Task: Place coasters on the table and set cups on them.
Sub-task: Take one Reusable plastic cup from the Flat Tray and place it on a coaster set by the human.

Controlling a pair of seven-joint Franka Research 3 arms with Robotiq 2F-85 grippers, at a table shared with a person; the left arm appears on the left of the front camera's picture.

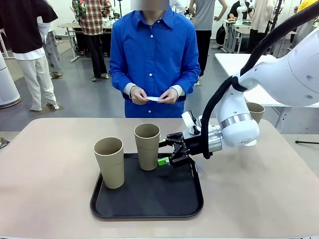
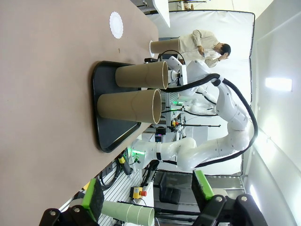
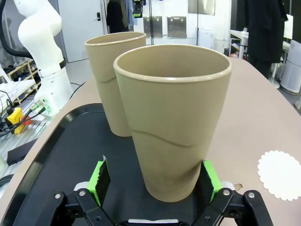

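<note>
- The wide beige-tan table carries a large black rectangular tray near the robot's edge.
- Two tall tapered khaki-beige cups stand upright on the tray: the left cup towards its left side, and the right cup at its far edge. They stand near each other, not touching.
- The right gripper reaches in level from the right, low over the tray. Its fingers are spread wide, one on either side of the right cup's lower half. One green pad stands clear of the cup wall and the other lies right against it or just beside it; I cannot tell which.
- The left gripper hangs off the table's left end, its fingers apart with nothing between them.
- A small round white paper coaster with a scalloped edge lies bare on the table, beyond the tray's far side.
- A third khaki cup stands upright on the table at the far right, behind the right arm's wrist, with a white edge showing under its base.
- A person in a blue shirt stands at the far side, both hands pinching a small flat white piece at waist height.
</note>
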